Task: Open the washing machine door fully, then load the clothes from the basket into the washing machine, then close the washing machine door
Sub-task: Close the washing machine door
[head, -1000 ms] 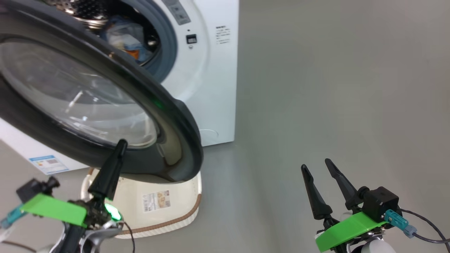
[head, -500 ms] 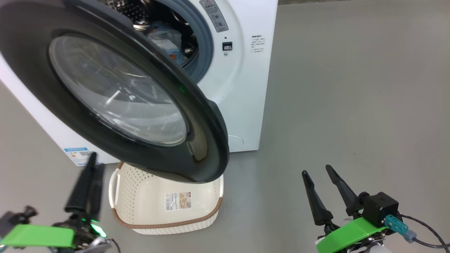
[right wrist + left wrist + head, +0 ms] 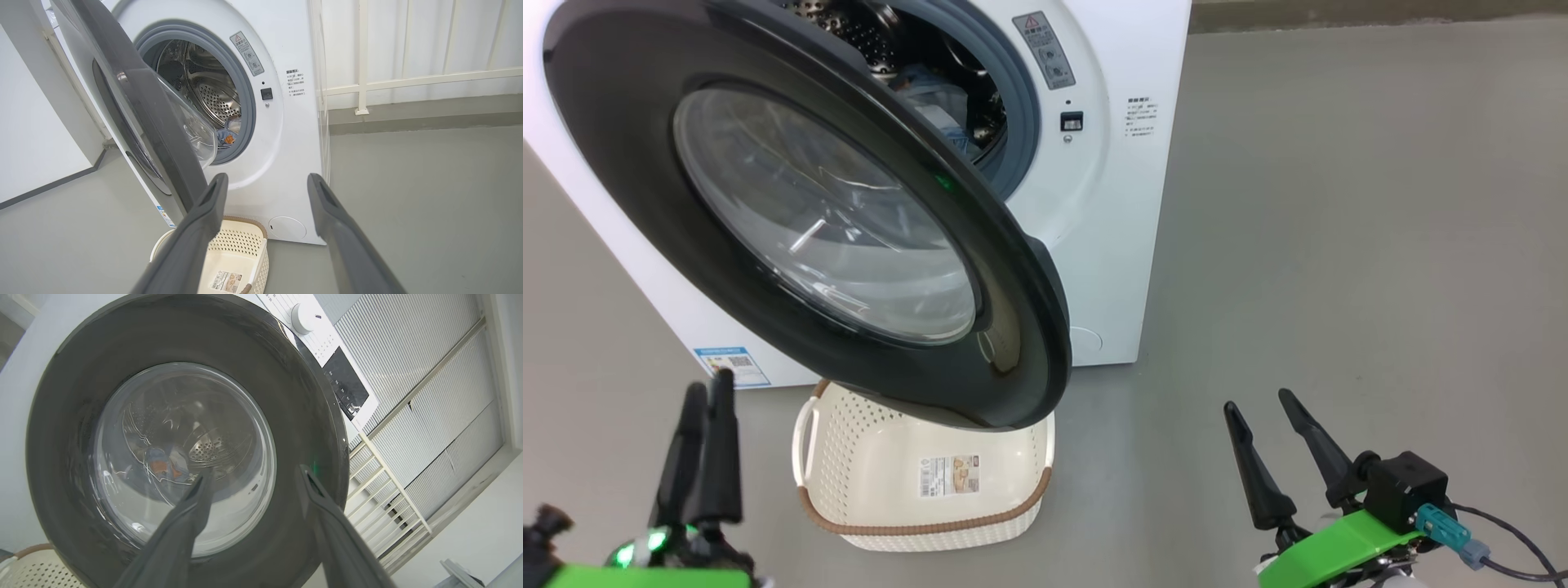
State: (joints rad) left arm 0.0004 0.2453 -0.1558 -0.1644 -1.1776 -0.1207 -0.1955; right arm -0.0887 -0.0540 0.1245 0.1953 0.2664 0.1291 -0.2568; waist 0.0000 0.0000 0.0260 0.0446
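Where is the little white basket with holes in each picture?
Head view: small cream-white perforated plastic basket, bottom centre, partly under the big round glossy black washing machine door.
Left wrist view: basket edge in the bottom-left corner, below the door.
Right wrist view: basket at the bottom, left of centre.
Shared landmark: the black door, just above the basket.

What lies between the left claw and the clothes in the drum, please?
The washing machine door: in the left wrist view, the clothes show through its clear glass bowl, beyond the open left claw.
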